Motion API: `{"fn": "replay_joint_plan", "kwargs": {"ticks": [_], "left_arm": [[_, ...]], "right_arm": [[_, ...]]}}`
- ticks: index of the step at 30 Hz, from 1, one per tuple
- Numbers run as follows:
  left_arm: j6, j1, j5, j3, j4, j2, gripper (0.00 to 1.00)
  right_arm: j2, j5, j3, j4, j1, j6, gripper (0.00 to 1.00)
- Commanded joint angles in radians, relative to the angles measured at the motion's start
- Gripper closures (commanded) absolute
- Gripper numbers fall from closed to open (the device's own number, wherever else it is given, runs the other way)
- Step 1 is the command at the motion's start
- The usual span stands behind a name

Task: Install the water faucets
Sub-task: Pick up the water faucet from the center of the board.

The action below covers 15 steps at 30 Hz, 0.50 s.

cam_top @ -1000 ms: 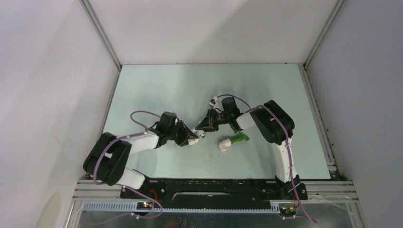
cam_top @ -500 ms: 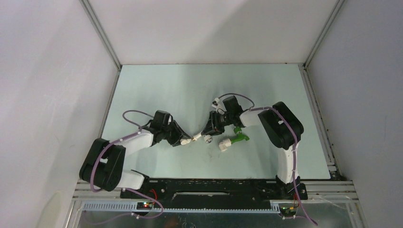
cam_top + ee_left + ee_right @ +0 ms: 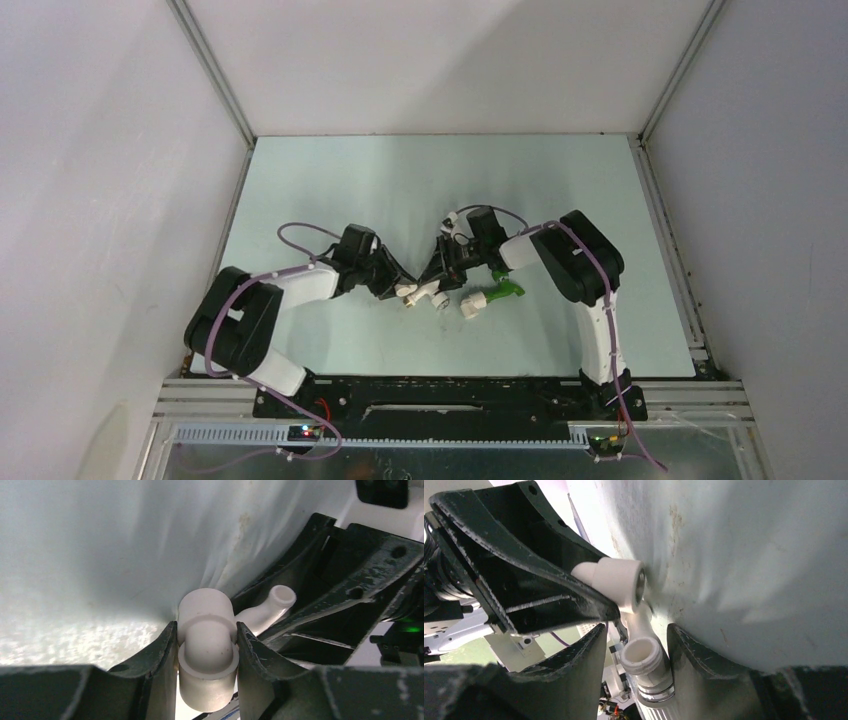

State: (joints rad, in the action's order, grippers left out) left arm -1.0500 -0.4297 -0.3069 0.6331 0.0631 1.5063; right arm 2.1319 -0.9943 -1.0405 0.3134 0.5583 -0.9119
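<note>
left end effector (image 3: 206,630) clenched on short white plastic fitting (image 3: 207,657) | right end effector (image 3: 636,630) at white plastic tap (image 3: 641,655), grip unclear | bright green plastic tap (image 3: 505,289) at its 3 o'clock

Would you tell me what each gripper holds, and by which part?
Left gripper: white pipe fitting, across its round body. Right gripper: at the white faucet, but whether it holds it, and by which exact part, is unclear.

A stubby white pipe fitting (image 3: 207,655) is near the middle of a pale green, white-walled table (image 3: 350,180)

green faucet (image 3: 507,289), white faucet (image 3: 641,652), white fitting (image 3: 207,652)
</note>
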Motion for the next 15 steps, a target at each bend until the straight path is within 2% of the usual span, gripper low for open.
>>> {"fn": "replay_joint_plan", "kwargs": {"ticks": [1,7,13,15], "left_arm": [[-0.061,-0.029,0.03,-0.029,-0.013,0.06,1.0],[-0.034,-0.009,0.058,-0.028,0.026,0.031,1.0],[0.171,0.02,0.267,0.088,0.366,-0.097,1.0],[0.212,0.019,0.279,0.112,0.437,-0.114,1.0]], "right_arm": [[0.037,0.031,-0.001,0.018,0.026,-0.021,0.5],[0.035,0.031,0.0,-0.119,0.008,0.084,0.53],[0.034,0.038,0.0,-0.143,-0.002,0.102,0.54],[0.032,0.036,-0.001,-0.139,-0.002,0.097,0.54]]}}
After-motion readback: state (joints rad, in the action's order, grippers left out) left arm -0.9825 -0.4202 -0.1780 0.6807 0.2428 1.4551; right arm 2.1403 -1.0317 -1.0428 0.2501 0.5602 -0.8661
